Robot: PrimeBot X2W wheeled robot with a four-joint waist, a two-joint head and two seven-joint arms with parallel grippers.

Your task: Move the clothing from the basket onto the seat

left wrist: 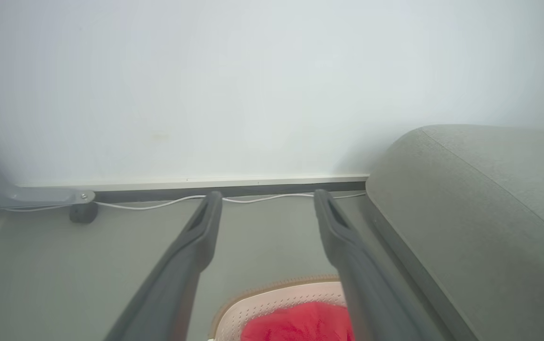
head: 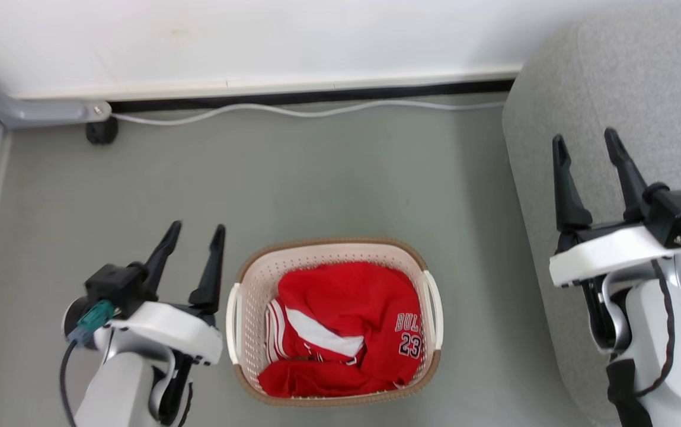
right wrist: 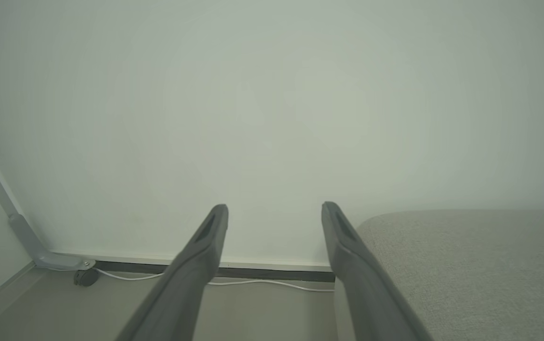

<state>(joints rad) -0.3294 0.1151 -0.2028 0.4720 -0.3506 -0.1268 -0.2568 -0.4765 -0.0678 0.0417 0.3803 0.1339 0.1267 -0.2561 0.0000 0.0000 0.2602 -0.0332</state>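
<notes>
From the head view, you see the basket (head: 328, 244) on the floor (head: 316, 178), near and central, with its white handles left and right; its longer span looks to run handle to handle. The clothing (head: 346, 308) lies heaped inside it. The number 23 is on the heap's right side and reads upright, tops towards the far wall. The left gripper (head: 197, 228) hangs just left of the basket with its fingers spread and nothing between them. The right gripper (head: 585, 139), also spread and empty, is over the seat (head: 630, 77) at the right.

In the left wrist view, your left gripper (left wrist: 267, 196) points at the far wall, with the basket (left wrist: 281, 296) and the red clothing (left wrist: 300, 322) below it.

In the right wrist view, the right gripper (right wrist: 274, 210) stands wide, and the seat (right wrist: 466, 255) is to its right.
</notes>
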